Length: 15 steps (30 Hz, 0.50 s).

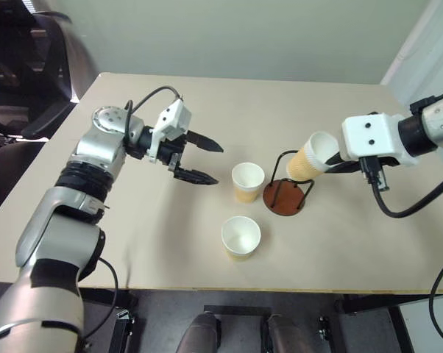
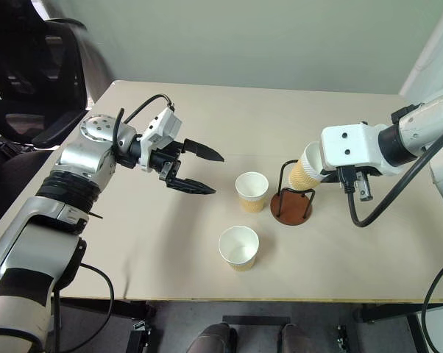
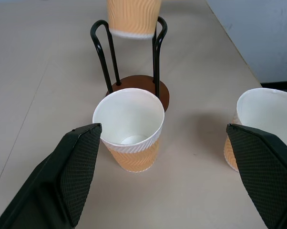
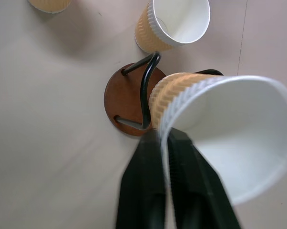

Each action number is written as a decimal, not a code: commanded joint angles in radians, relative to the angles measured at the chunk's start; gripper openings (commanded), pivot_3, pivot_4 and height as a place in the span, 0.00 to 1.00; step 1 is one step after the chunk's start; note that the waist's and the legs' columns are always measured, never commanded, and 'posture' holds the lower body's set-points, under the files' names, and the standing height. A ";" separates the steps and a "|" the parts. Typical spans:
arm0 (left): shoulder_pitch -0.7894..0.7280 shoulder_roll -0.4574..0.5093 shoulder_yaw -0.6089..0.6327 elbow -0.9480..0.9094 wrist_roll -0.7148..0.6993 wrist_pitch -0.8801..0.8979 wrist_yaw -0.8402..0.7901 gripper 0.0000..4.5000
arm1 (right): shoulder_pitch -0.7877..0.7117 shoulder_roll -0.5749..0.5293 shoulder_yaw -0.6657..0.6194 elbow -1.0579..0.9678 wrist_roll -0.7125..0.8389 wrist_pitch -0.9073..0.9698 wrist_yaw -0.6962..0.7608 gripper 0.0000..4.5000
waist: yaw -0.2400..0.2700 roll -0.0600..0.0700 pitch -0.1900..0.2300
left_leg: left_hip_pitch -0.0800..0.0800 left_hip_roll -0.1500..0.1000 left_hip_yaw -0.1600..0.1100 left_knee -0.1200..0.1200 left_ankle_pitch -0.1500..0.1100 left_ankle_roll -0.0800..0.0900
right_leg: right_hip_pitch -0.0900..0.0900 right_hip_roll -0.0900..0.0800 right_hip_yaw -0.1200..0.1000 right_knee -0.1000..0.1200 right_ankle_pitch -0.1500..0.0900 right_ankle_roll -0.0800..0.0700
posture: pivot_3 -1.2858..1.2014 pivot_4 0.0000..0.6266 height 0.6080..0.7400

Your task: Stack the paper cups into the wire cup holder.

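Note:
The wire cup holder (image 1: 284, 200), a reddish-brown disc with black wire loops, stands right of the table's centre. One paper cup (image 1: 310, 158) hangs tilted over the loops, its bottom at their top. My right gripper (image 4: 163, 138) is shut on its rim, the thin wall pinched between both fingers. A second paper cup (image 1: 248, 182) stands upright just left of the holder. The third paper cup (image 1: 241, 237) stands upright nearer the front edge. My left gripper (image 1: 218, 163) hovers open and empty to the left of the second cup, pointing at it.
The tan table (image 1: 133, 243) has bare room at the left and far side. A black office chair (image 1: 23, 66) stands beyond the far left corner. A black cable (image 1: 398, 209) loops down from my right wrist.

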 commanded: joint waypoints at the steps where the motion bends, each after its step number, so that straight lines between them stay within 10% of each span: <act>1: -0.014 0.007 0.042 -0.026 0.002 -0.003 -0.033 1.00 | -0.018 0.020 -0.032 -0.020 0.016 0.044 -0.015 0.35 | 0.000 0.000 0.000 | 0.000 0.000 0.000 0.000 0.000 0.000 | 0.000 0.000 0.000 0.000 0.000 0.000 | 0.52 0.24 1.00; 4: -0.012 0.005 0.048 -0.029 0.002 -0.002 -0.033 1.00 | -0.022 0.040 -0.049 -0.033 0.035 0.092 -0.028 0.59 | 0.000 0.000 0.000 | 0.000 0.000 0.000 0.000 0.000 0.000 | 0.000 0.000 0.000 0.000 0.000 0.000 | 0.52 0.24 1.00; 15: 0.024 -0.012 0.132 -0.048 0.043 0.016 -0.033 1.00 | -0.085 0.223 -0.262 -0.124 0.274 0.539 -0.273 0.59 | -0.001 0.000 0.000 | -0.001 0.001 0.000 -0.001 0.002 -0.003 | -0.002 0.001 0.000 0.001 -0.001 -0.002 | 0.52 0.24 1.00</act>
